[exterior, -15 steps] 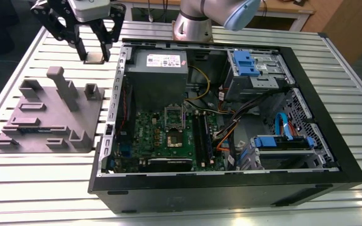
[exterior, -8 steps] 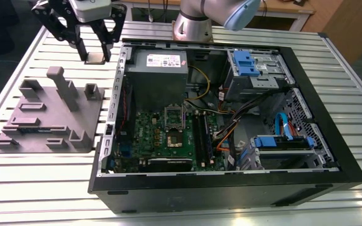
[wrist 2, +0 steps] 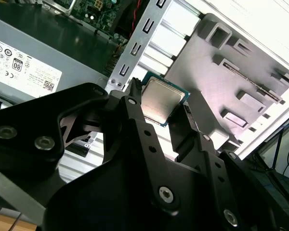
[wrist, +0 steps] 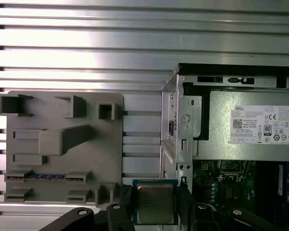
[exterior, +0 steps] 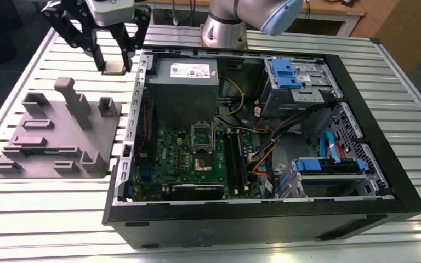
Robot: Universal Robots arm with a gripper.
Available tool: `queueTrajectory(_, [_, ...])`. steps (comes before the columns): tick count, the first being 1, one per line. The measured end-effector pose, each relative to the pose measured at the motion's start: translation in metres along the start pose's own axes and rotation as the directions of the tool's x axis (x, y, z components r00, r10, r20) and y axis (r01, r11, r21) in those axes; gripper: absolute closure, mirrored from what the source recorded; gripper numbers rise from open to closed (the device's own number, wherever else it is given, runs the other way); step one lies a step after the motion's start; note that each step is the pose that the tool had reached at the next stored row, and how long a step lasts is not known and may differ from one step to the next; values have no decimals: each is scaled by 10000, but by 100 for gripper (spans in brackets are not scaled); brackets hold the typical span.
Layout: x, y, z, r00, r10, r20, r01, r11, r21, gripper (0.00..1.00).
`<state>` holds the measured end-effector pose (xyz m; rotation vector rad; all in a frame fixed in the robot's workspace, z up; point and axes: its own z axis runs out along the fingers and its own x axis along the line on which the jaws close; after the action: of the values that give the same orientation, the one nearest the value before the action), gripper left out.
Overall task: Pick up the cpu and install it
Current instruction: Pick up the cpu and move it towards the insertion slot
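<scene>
**Operator:** Exterior view: what are the surface and surroundings?

**Technician:** A slatted metal worktop (exterior: 50, 219) carries a grey moulded fixture (exterior: 50, 145). An open computer case (exterior: 397, 186) stands just beside the fixture. Wooden furniture (exterior: 400, 33) stands behind. The arm (exterior: 229, 24) is cut off by the frame edge.

**Operator:** What is the pincer status?

**Technician:** The pincer (exterior: 113, 64) is closed on the cpu (exterior: 113, 68). It holds the chip off the worktop, between the fixture's far end and the case wall, well apart from the motherboard (exterior: 195, 159).

**Operator:** Second wrist view?

**Technician:** Both fingers (wrist 2: 135, 108) clamp opposite edges of the cpu (wrist 2: 161, 101), and its metal top faces the camera. The pincer body leaves the chip's near edge in view.

**Operator:** First wrist view?

**Technician:** The cpu (wrist: 155, 204) sits between the fingers, over the strip of worktop between fixture and case. The power supply (wrist: 250, 125) lies inside the case. The socket (wrist: 229, 167) is dim and hard to make out.
</scene>
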<state>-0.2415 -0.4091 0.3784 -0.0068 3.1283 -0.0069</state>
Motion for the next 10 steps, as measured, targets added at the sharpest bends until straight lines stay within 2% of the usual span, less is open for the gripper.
queueTrajectory(10, [-54, 0, 1, 10000, 2, -1, -2, 10000, 0, 53])
